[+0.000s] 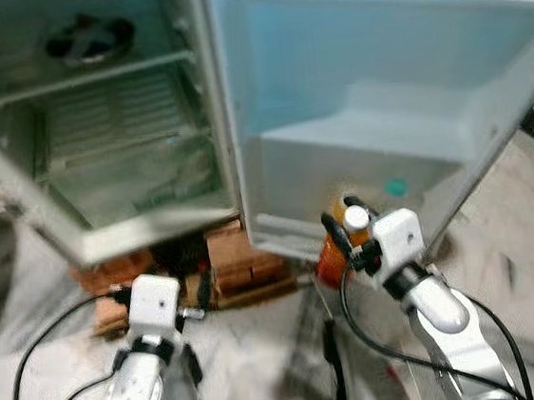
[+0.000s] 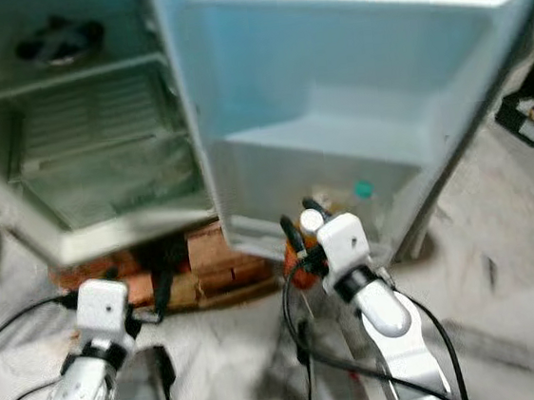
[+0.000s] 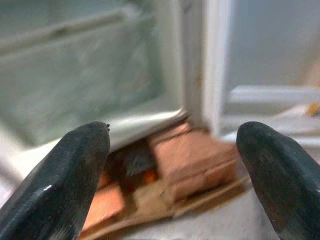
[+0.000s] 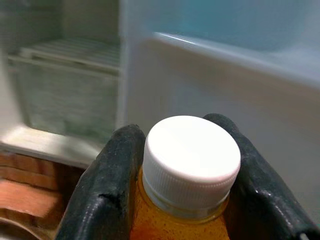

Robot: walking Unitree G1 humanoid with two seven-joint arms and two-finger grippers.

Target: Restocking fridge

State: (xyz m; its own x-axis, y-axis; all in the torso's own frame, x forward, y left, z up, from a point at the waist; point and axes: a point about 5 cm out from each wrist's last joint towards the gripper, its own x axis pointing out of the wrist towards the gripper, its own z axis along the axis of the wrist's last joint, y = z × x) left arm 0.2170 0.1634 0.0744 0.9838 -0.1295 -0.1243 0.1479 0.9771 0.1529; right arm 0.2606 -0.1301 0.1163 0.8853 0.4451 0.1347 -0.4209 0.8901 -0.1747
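An orange juice bottle (image 4: 187, 170) with a white cap (image 1: 355, 217) is held upright in my right gripper (image 1: 348, 223), whose fingers are shut on its neck. It hangs low in front of the open fridge door (image 1: 369, 84), at the door's bottom shelf (image 1: 357, 143). My left gripper (image 3: 175, 165) stands open with nothing between its fingers (image 3: 75, 170), low before the fridge body (image 1: 97, 132) and pointing at the bricks (image 3: 190, 160) under it. A dark round object (image 1: 88, 39) sits on the upper wire shelf inside.
The fridge stands on reddish bricks (image 1: 226, 262) and cardboard. Black cables (image 1: 35, 358) trail across the pale floor by both arms. A dark box with small items (image 2: 530, 115) lies on the floor to the right of the door.
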